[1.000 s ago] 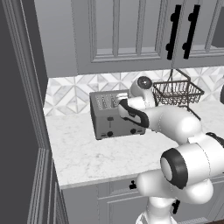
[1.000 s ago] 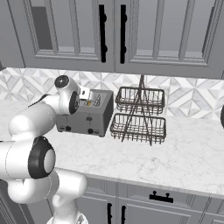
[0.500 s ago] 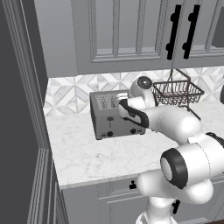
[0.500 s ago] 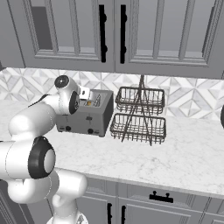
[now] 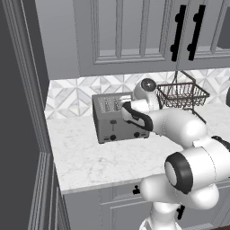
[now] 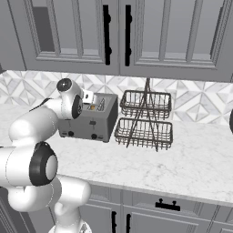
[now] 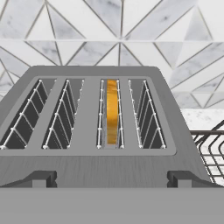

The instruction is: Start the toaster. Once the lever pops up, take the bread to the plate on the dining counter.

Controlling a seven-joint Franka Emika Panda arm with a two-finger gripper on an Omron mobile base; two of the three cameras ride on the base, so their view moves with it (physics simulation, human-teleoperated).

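The grey four-slot toaster (image 5: 117,121) (image 6: 90,121) stands on the marble worktop against the tiled wall. In the hand view I look down on the toaster (image 7: 87,170) from its front, with my two gripper fingers at its near edge. The bread (image 7: 112,111) stands in the third slot from the left, only its orange-brown crust showing; it is a small orange spot (image 6: 92,107) in the right base view. My gripper (image 5: 123,105) (image 6: 88,97) hovers open just above the toaster's top, holding nothing. The plate and the dining counter are out of view.
A two-tier black wire basket rack (image 5: 182,95) (image 6: 145,121) stands close to the right of the toaster. Grey wall cabinets (image 6: 113,32) hang overhead. A tall dark panel (image 5: 22,112) closes the worktop's left end. Open marble worktop (image 5: 99,157) lies in front of the toaster.
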